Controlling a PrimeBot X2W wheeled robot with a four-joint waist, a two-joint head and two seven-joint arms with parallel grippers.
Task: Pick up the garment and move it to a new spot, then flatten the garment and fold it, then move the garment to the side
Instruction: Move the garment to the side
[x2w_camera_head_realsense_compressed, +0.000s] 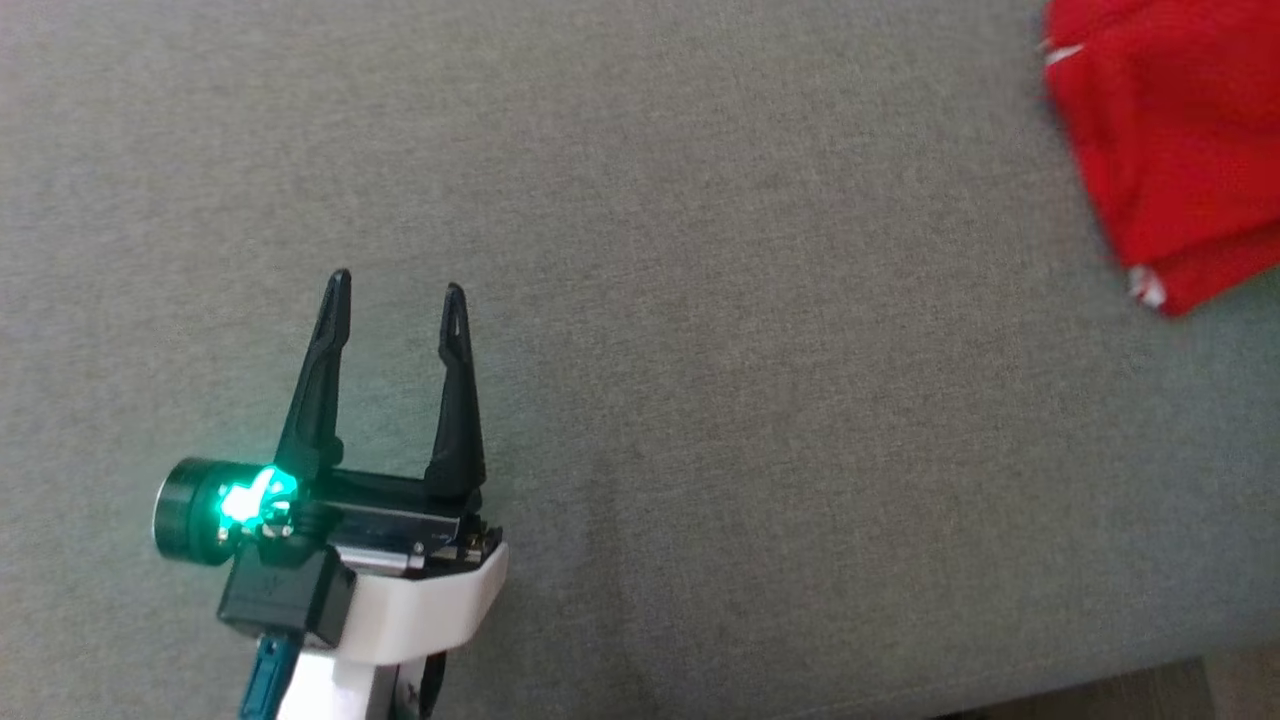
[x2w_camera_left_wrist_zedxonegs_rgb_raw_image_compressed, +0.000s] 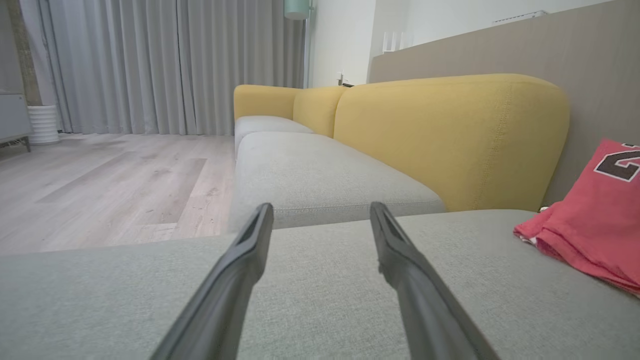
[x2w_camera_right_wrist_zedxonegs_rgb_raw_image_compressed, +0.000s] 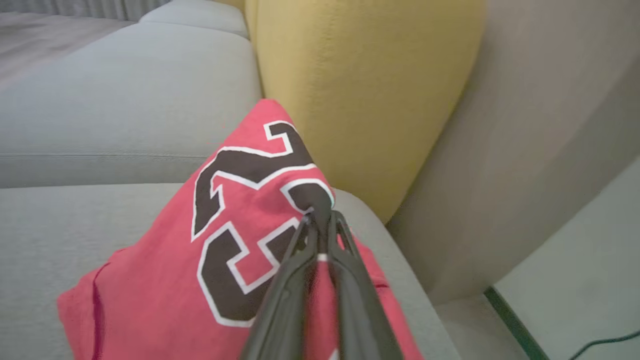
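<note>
The red garment (x2w_camera_right_wrist_zedxonegs_rgb_raw_image_compressed: 150, 280) lies at the right end of the grey sofa seat (x2w_camera_head_realsense_compressed: 700, 400), beside the yellow back cushion (x2w_camera_right_wrist_zedxonegs_rgb_raw_image_compressed: 360, 90). The right gripper (x2w_camera_right_wrist_zedxonegs_rgb_raw_image_compressed: 320, 215) is squeezed tight on its top layer. The left gripper (x2w_camera_head_realsense_compressed: 397, 290) hangs over the seat, fingers apart, holding nothing. The garment looks folded, so a slow, low lift should keep it neat.

A long sofa (x2w_camera_left_wrist_zedxonegs_rgb_raw_image_compressed: 310, 170) with grey seats and mustard-yellow back cushions (x2w_camera_left_wrist_zedxonegs_rgb_raw_image_compressed: 450, 140) stands against a taupe wall panel (x2w_camera_left_wrist_zedxonegs_rgb_raw_image_compressed: 500, 45), beside a pale wood-plank floor (x2w_camera_left_wrist_zedxonegs_rgb_raw_image_compressed: 110, 175) that runs to full-length grey curtains (x2w_camera_left_wrist_zedxonegs_rgb_raw_image_compressed: 165, 60) and a white wall (x2w_camera_left_wrist_zedxonegs_rgb_raw_image_compressed: 345, 40).
</note>
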